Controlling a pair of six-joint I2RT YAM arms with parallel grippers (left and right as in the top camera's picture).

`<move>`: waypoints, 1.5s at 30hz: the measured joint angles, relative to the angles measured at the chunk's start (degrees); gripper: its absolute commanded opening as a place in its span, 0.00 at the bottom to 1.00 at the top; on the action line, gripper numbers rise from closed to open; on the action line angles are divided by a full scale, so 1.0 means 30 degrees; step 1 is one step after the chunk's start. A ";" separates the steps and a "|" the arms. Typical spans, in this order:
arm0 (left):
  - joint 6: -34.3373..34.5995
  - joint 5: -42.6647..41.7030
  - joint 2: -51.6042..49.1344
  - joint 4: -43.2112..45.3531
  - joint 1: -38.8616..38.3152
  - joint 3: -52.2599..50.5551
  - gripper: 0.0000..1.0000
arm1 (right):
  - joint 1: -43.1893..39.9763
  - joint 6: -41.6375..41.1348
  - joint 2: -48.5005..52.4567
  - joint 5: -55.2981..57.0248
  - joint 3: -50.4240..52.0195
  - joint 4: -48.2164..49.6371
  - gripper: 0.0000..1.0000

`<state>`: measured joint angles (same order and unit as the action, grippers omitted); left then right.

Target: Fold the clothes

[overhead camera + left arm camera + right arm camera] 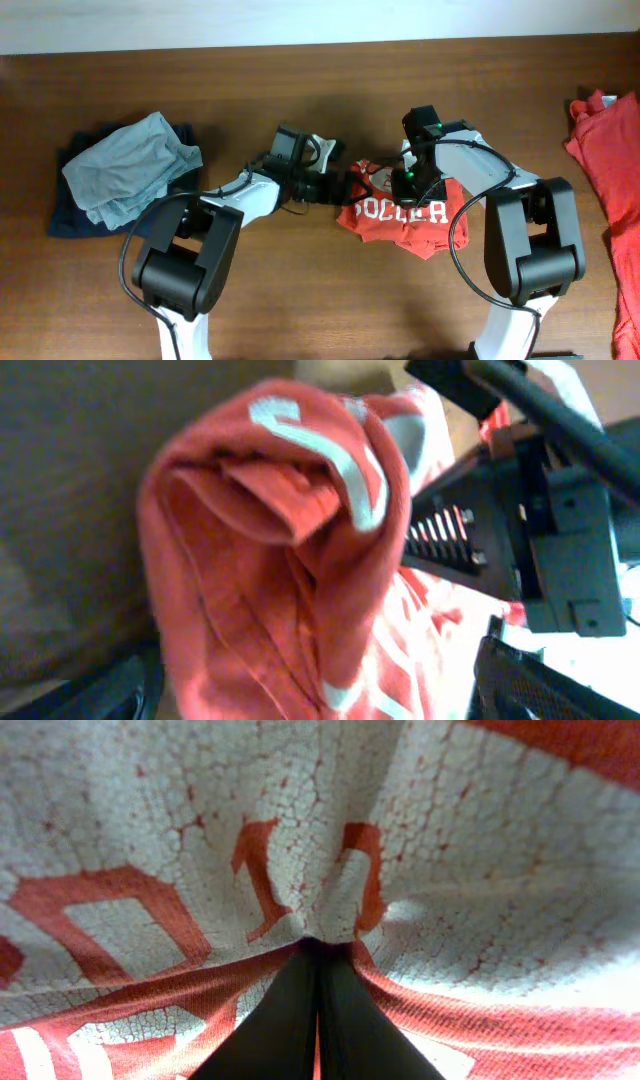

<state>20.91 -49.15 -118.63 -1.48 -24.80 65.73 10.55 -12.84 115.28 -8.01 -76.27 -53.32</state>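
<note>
T-shirt (pixel 400 212), red-orange with white "SOCCER" lettering, is lying bunched in the middle of the tabletop (pixel 300 80), between the two arms. The left arm is reaching in low from the left, with the left end effector (pixel 338 188) pointing at the shirt's left edge. Its fingers (pixel 545 685) are standing wide apart, gripping nothing, with the crumpled cloth just ahead of them. The right arm is bending in from the right. The right end effector (pixel 408 182) is sitting on the shirt's upper part, its fingers (pixel 285 1035) closed tight and pinching the cracked white print. A second red T-shirt (pixel 605 160) is lying at the tabletop's right edge, well apart. A gray garment (pixel 130 165) is resting on a dark blue garment (pixel 70 215) at the left. The tabletop is showing dark brown wood, and a pale wall (pixel 300 20) is running along its far side.
</note>
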 measured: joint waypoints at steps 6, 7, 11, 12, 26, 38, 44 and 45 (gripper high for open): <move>0.0131 -0.0721 -0.0051 -0.0736 -0.0612 0.0000 0.94 | 0.0000 0.0000 0.0000 0.0000 0.0000 0.0007 0.04; 0.0131 -0.0707 -0.0051 -0.0780 -0.0794 0.0000 0.94 | 0.0000 0.0007 0.0000 0.0000 0.0000 0.0007 0.04; 0.0277 -0.0466 -0.0066 -0.0780 -0.1464 0.0000 0.90 | 0.0000 0.0000 0.0000 -0.0015 0.0000 0.0015 0.04; 0.0299 -0.0401 -0.0066 -0.0772 -0.1559 0.0000 0.89 | 0.0000 0.0000 0.0000 -0.0022 0.0000 0.0015 0.04; 0.3213 0.1552 -0.0211 0.0911 -0.1741 -0.0051 0.76 | 0.0000 0.0007 -0.0022 -0.0073 0.0036 0.0015 0.04; 0.5348 0.2688 -0.0546 0.2120 -0.1829 -0.0160 0.50 | 0.0000 0.0007 -0.0022 -0.0073 0.0036 -0.0058 0.04; 0.5574 0.2761 -0.0641 0.3548 -0.1945 -0.0255 0.62 | 0.0000 0.0000 -0.0022 -0.0073 0.0036 -0.0087 0.04; 0.5574 0.2761 -0.0641 0.3555 -0.1996 -0.0255 0.62 | 0.0000 0.0000 -0.0022 -0.0073 0.0036 -0.0087 0.04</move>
<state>37.63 -40.86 -120.55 9.19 -30.79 64.97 10.55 -12.84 115.22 -8.23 -76.16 -53.58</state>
